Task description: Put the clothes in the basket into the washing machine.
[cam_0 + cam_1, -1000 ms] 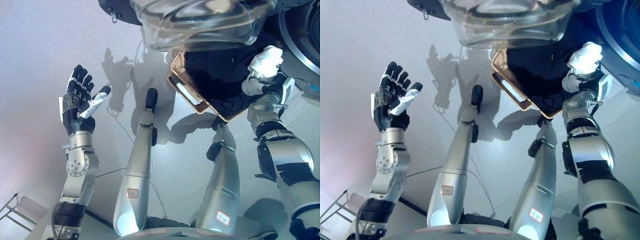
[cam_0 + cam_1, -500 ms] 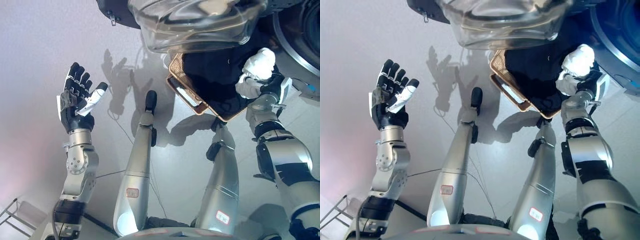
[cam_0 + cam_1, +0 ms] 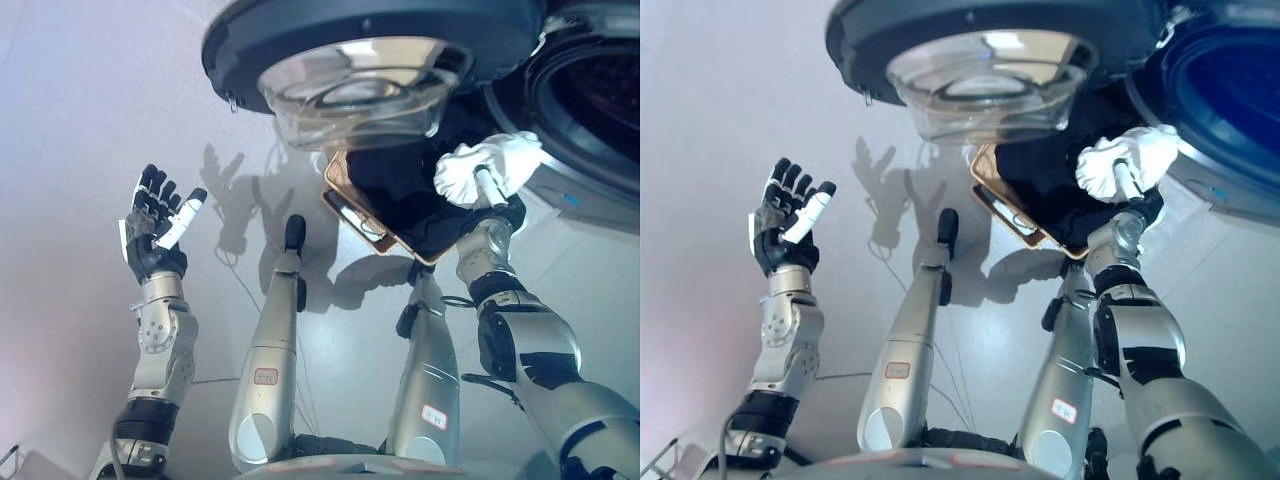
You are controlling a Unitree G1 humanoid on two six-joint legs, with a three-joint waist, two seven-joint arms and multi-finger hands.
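Laundry scene seen from the robot's head camera, looking down. Washing machine (image 3: 590, 110) at upper right, its dark drum opening facing the robot; its round door (image 3: 370, 50), with a bulging clear glass bowl, hangs swung open across the top of both views. Basket (image 3: 352, 205), tan and woven with a slot handle in its near wall, stands on the pale floor (image 3: 80, 120) below the door and just beside the machine's front. Dark clothes (image 3: 400, 185) fill the basket up to its rim.

Right hand (image 3: 488, 172), raised above the basket's right side and near the lower edge of the drum opening, has its fingers curled round a bunched white cloth (image 3: 500, 158); the cloth is lifted clear of the dark clothes and lies between the basket and the opening, not inside the drum.

Left hand (image 3: 155, 222), well apart from the basket at the left of the view, is held up over bare floor with palm toward the camera, fingers straight and spread, the white-covered thumb angled outward; it holds nothing.
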